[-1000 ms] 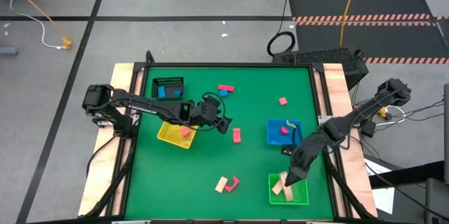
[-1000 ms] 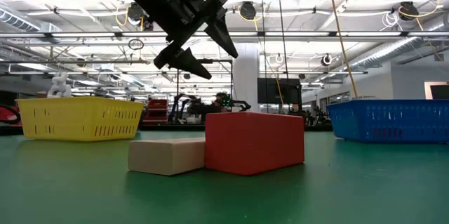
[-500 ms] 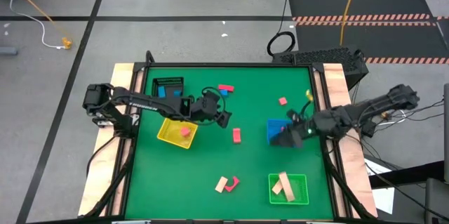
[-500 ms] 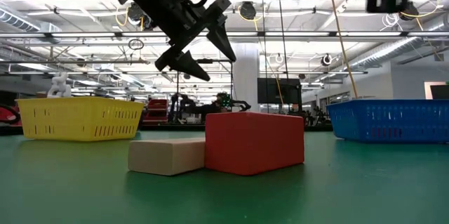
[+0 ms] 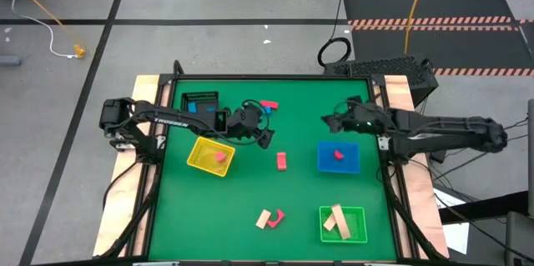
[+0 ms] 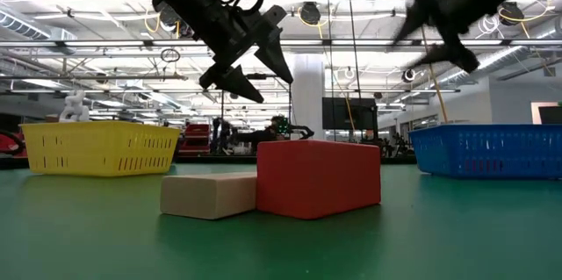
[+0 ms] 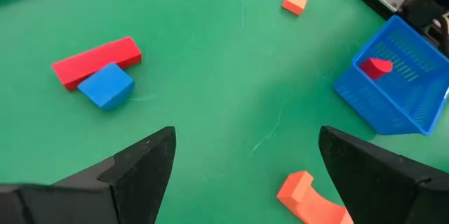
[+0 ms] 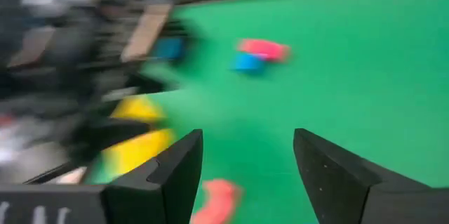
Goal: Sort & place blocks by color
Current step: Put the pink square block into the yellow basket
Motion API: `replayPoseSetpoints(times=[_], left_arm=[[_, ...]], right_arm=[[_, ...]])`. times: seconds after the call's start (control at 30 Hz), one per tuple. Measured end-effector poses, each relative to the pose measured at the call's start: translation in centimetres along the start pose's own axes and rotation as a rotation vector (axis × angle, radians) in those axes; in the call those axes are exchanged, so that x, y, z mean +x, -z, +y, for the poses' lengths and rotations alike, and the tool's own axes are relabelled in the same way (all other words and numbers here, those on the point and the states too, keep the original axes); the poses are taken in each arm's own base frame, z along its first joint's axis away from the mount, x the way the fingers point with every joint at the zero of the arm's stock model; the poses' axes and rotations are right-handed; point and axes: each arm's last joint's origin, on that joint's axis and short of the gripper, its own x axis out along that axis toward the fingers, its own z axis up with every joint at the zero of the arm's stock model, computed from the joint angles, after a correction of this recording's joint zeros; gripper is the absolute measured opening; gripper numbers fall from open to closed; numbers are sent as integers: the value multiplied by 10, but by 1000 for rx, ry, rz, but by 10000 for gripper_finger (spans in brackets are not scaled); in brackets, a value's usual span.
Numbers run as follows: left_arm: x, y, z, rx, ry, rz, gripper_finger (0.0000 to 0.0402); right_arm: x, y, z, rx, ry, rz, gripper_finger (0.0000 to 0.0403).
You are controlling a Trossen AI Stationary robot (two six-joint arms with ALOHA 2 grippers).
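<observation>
L end effector (image 5: 265, 137) wide, empty, upper centre, lined up for red bar (image 7: 96, 61)/blue cube (image 7: 106, 86). R end effector (image 5: 328, 119) wide, empty, above blue tray (image 5: 338, 165).

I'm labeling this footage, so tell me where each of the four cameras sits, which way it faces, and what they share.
High: overhead, straight down; both arms, left gripper, right gripper.
Low: table height, level into the room; big red block in front, arms overhead.
Left wrist: past its own open fingers toward the red bar, blue cube and blue tray.
Right wrist: blurred, across the green table, own fingers low.
Shared: both wrist views show the bar-and-cube pair.
</observation>
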Motion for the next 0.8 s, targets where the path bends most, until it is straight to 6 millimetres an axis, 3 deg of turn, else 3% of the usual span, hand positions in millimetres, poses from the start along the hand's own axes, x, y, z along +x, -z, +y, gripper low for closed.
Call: replayPoseSetpoints(times=[0.17,0.4,0.8], left_arm=[[1,0,2,75,-8,9,351],[2,-2,8,154,13,43,351],[7,-10,31,164,-58,79,351]], right_arm=[[16,-8,-27,22,259,25,251],[40,-14,-44,10,366,131,290],[65,-13,-67,-65,509,282,295]])
